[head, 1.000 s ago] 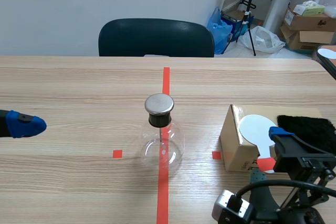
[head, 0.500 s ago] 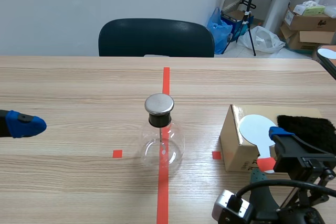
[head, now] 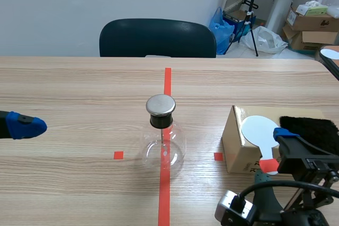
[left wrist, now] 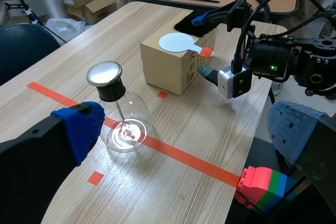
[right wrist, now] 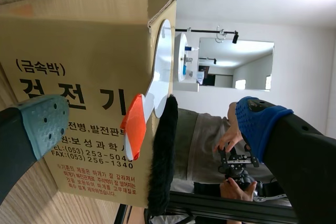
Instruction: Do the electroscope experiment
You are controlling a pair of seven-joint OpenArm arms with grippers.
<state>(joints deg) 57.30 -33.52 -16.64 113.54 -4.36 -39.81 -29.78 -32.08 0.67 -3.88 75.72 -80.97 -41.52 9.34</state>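
Right wrist view, right hand spread wide, facing box

The left hand has two thick black fingers, each tipped with a blue dotted pad. The right hand wears one grey-green pad with dark dimples and one blue pad. At the scene view's lower right, the right arm is black and angular. It carries a silver-grey camera block fed by a looping black cable. A small green light glows on its body.
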